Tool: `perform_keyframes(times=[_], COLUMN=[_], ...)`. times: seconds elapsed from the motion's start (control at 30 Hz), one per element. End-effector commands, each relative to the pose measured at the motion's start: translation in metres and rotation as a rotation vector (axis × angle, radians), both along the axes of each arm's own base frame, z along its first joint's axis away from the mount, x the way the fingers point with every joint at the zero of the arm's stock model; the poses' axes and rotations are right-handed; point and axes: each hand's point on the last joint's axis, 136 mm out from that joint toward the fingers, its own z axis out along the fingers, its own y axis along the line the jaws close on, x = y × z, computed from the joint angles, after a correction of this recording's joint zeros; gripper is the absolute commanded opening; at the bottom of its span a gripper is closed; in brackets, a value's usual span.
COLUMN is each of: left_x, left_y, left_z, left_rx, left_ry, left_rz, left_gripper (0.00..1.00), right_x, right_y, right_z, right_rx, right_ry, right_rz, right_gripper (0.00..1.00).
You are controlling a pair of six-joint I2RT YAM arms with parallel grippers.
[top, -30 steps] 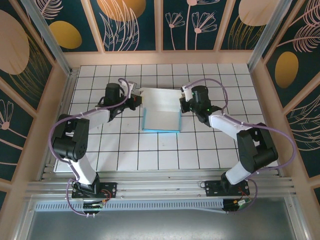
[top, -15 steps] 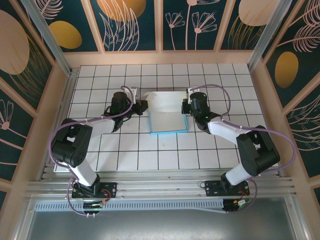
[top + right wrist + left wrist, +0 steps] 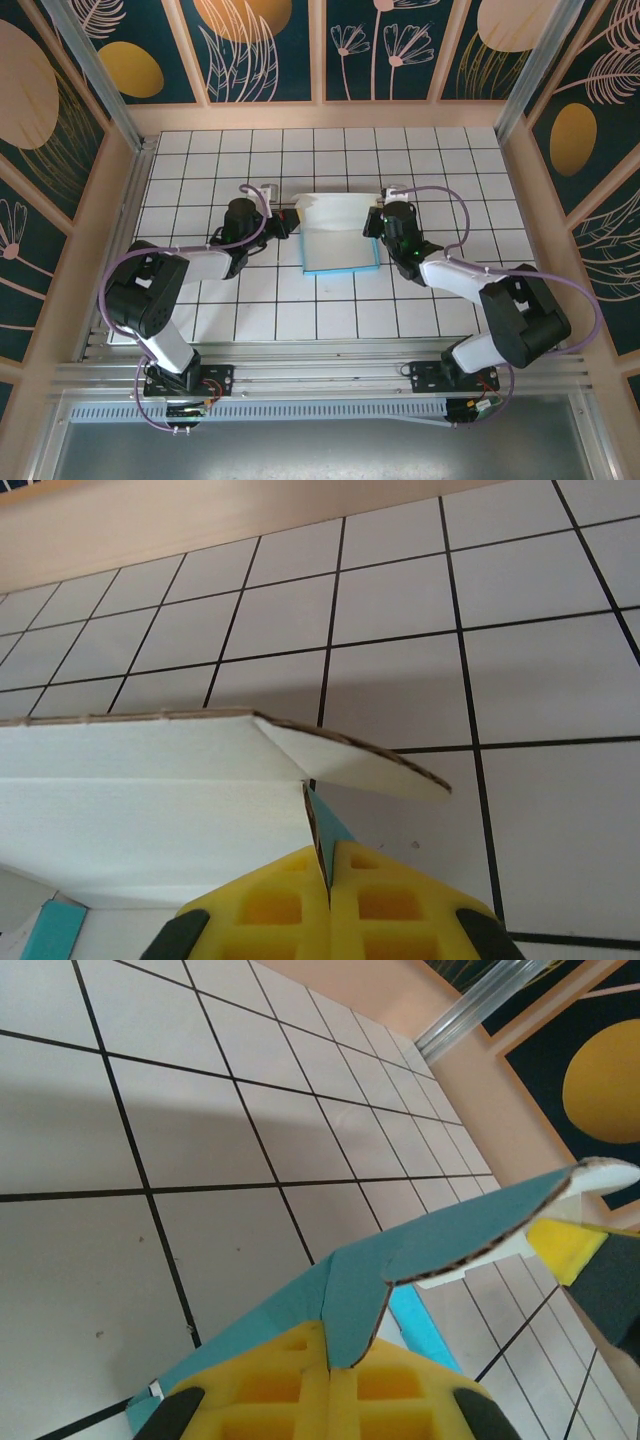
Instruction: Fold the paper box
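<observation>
The box (image 3: 338,238) sits near the middle of the tiled surface (image 3: 250,310), a little toward the far side. Its pale inside faces up, and a turquoise rim shows along its near and right edges. It lies directly between the two tools. The left tool (image 3: 288,217) is at the box's left edge, near the far corner. Its yellow pads (image 3: 270,1390) are pressed together on a turquoise flap that rises up and away from them. The right tool (image 3: 371,222) is at the opposite edge, likewise pinched closed, with a thin cardboard wall caught between its pads and a whitish flap jutting out just above. Both arms reach in low from either side.
</observation>
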Motion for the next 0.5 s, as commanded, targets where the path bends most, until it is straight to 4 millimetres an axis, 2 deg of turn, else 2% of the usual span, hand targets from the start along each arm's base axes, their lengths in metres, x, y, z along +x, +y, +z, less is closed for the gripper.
perform_keyframes(times=[0.0, 0.23, 0.47], left_x=[-0.035, -0.047, -0.063], left_y=[-0.038, -0.045, -0.039], left_z=[0.012, 0.003, -0.013], left_rx=[-0.08, -0.093, -0.149], left_ry=[0.014, 0.048, 0.125], left_rz=[-0.156, -0.166, -0.146], left_gripper=[0.0, 0.0, 0.0], right_x=[-0.032, -0.051, -0.065], right_y=[0.033, 0.028, 0.027], right_z=[-0.018, -0.029, -0.037], right_rx=[0.091, 0.083, 0.078], right_ry=[0.074, 0.09, 0.09], right_rz=[0.123, 0.124, 0.132], right_gripper=[0.02, 0.02, 0.02])
